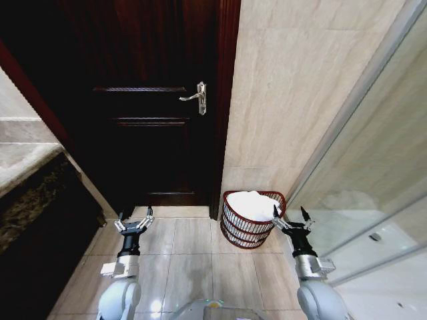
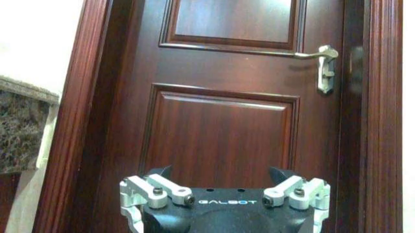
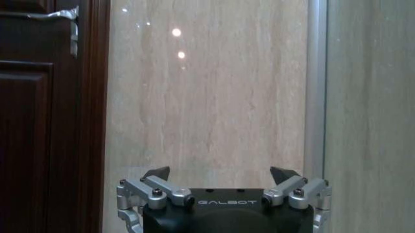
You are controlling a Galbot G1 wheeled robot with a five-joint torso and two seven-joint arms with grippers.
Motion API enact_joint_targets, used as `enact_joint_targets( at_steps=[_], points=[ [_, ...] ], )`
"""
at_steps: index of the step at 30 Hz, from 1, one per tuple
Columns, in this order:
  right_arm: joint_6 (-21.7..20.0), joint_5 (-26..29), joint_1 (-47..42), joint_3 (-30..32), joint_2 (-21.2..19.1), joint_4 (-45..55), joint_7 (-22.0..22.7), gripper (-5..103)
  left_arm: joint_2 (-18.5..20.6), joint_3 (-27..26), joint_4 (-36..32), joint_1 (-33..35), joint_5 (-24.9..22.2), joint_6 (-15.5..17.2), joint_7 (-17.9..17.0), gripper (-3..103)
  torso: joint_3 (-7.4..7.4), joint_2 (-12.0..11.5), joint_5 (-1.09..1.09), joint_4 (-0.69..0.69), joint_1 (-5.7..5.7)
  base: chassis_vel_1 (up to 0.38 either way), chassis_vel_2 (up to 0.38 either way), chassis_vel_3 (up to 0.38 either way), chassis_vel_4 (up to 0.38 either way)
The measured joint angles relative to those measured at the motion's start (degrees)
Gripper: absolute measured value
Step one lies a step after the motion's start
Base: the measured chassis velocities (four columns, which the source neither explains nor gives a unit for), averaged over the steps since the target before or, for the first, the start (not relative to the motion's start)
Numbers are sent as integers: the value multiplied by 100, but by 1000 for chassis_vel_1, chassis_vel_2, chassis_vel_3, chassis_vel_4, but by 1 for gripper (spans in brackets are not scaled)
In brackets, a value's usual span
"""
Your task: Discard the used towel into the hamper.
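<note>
Our left gripper (image 1: 134,223) hangs low over the beige tiled floor (image 1: 193,260) with its fingers spread apart and nothing between them, facing the dark reddish-brown panelled wooden door (image 2: 220,126). Our right gripper (image 1: 292,223) is likewise spread and empty, raised just beside the rim of the hamper and pointing at the pale marble-look wall (image 3: 207,97). Between the two grippers, nearer the right one, stands the small dark reddish-brown openwork wire hamper (image 1: 248,232) on the floor, tucked against the wall at the door frame's foot. A white crumpled towel (image 1: 253,205) already lies inside it, heaped up to the rim. We judge the drop to be done, with the task at its end. What remains, as we see it, calls only for keeping both arms clear of the hamper.
</note>
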Motion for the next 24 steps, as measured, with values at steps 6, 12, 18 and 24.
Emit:
enact_joint_targets(
  at_steps=[6,12,18,24],
  points=[
    [48,-3,-5,10,-4,-17,-16,100,-5,2,13,9,6,-7,10,100,0,0,-1,0,0,0,0,0,0],
    [67,6,-12,23,5,-36,5,100,-22,23,15,0,22,-122,23,100,0,0,0,2,0,21,23,22,28],
    [68,-7,16,112,74,-83,87,100,-16,34,-43,34,26,-68,109,100,0,0,0,0,0,7,6,7,10],
    [284,-255,-189,343,449,-258,66,100,234,114,-265,101,327,504,62,100,0,0,-1,0,0,0,0,0,0]
  ],
)
